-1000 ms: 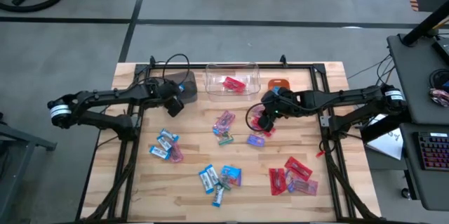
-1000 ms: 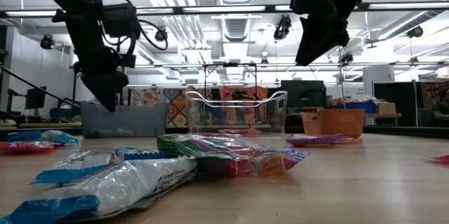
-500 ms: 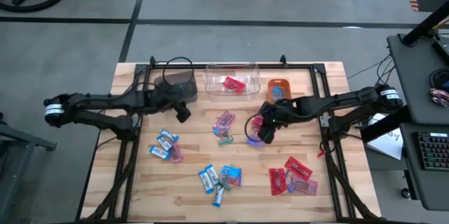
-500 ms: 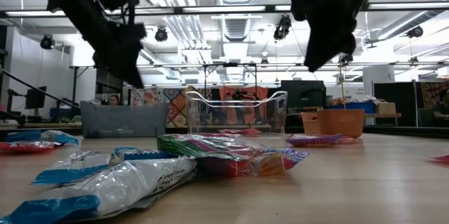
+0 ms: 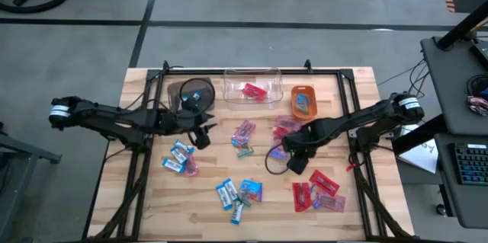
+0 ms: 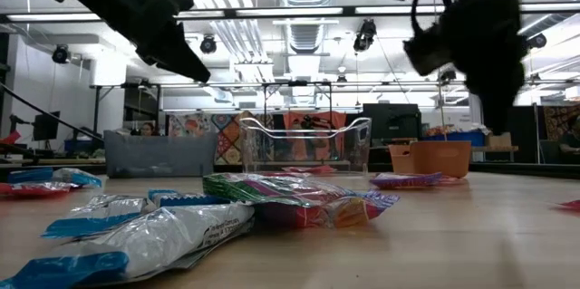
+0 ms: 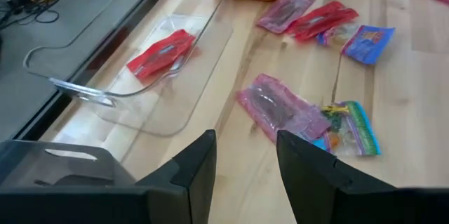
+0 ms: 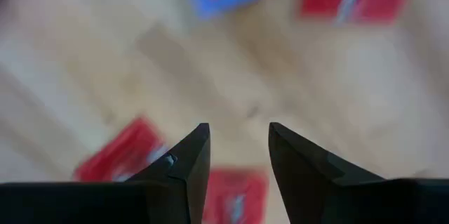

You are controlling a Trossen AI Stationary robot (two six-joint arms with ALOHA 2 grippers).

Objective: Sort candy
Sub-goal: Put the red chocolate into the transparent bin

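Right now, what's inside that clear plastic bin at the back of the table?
One red candy lies in the clear bin, seen through its walls. Nothing else shows inside, and neither hand is over it.

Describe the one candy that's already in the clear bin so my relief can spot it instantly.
Start at the far edge of the light wooden table, where the clear plastic bin stands between a dark bin and an orange one. Inside lies a single flat red-wrapped candy; every other red candy lies loose on the tabletop.

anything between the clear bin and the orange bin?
Nothing. High view shows a bare strip of table between the clear bin and the orange bin.
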